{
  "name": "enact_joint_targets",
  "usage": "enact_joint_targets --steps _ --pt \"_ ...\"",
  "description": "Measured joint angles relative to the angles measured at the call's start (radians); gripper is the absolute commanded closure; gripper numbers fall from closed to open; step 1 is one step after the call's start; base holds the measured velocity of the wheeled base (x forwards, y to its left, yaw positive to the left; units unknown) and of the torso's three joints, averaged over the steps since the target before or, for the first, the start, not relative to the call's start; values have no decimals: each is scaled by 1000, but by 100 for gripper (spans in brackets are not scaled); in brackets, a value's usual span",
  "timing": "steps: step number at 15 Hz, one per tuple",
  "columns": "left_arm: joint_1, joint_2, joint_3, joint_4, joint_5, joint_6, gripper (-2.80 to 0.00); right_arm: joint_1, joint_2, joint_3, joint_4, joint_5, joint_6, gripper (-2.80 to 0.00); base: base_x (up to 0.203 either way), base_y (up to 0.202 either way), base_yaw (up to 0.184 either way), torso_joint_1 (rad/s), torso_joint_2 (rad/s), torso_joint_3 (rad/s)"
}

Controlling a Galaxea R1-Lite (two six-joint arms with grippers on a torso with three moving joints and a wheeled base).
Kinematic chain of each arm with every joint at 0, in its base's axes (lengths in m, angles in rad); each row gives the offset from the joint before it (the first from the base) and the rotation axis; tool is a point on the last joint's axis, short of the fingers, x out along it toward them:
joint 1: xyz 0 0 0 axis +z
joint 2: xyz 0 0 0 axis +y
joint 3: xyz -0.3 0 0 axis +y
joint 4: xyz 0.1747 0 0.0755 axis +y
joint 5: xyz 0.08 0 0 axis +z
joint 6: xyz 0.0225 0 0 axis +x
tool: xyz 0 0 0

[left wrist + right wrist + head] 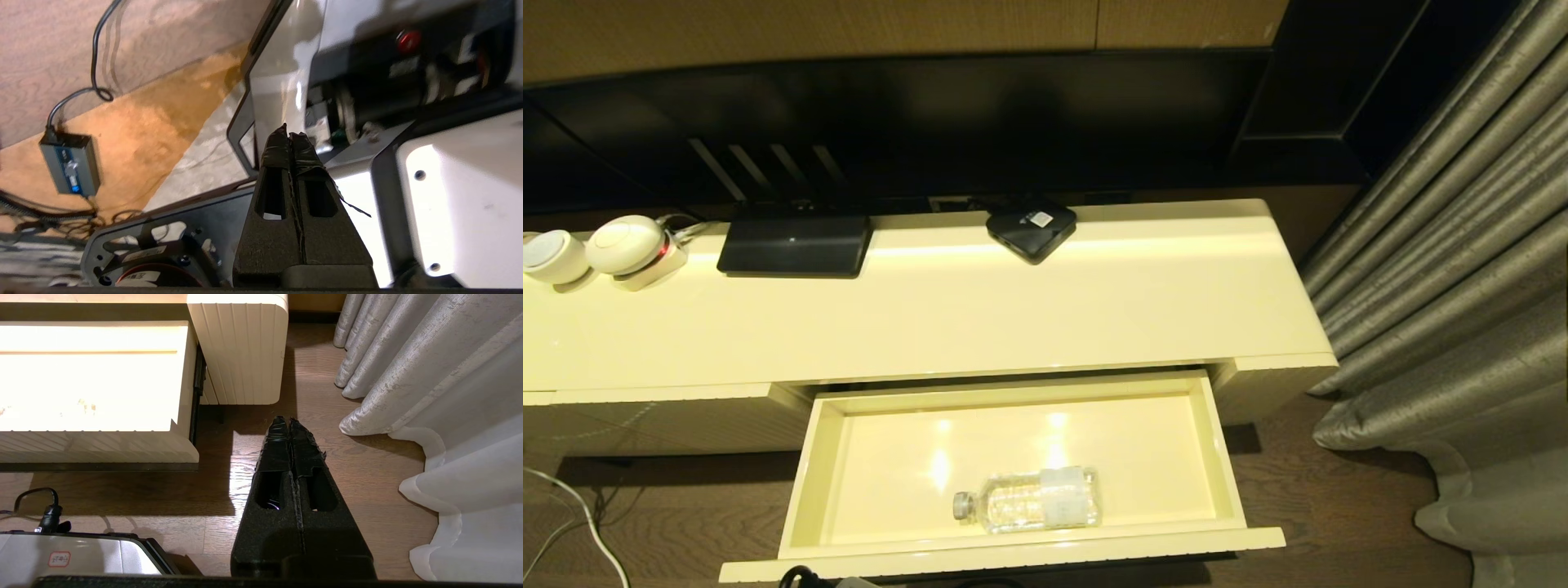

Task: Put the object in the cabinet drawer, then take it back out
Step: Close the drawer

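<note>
Water bottle (pixel 1031 500), small, clear plastic, pale-capped with a white label, lies on its side inside the wide glossy cream cabinet drawer (pixel 1225 457), near the drawer's front wall, cap pointing to our left. We judge the first half done: the bottle is in. The drawer stands pulled out, and the taking-out is left. Neither arm reaches the drawer in the head view. Our left gripper (pixel 289 136) has its black taped fingers pressed together on nothing, aimed at our own base away from the drawer. Our right gripper (pixel 289 424) hangs over the wooden floor beside the drawer, fingers likewise closed and empty. The drawer's ribbed front is cut off below.
</note>
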Motion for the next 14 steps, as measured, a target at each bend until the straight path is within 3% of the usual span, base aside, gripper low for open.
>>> enact_joint_targets --steps 4,7,14 --pt "0 91 74 -135 22 6 0 0 0 0 0 0 0 0 0 0 0 0 0 0" --pt "20 187 109 -254 101 8 0 0 0 0 0 -1 0 0 0 0 0 0 0 0" --pt "95 334 81 -410 284 10 0 0 0 0 0 0 0 0 0 0 0 0 0 0"
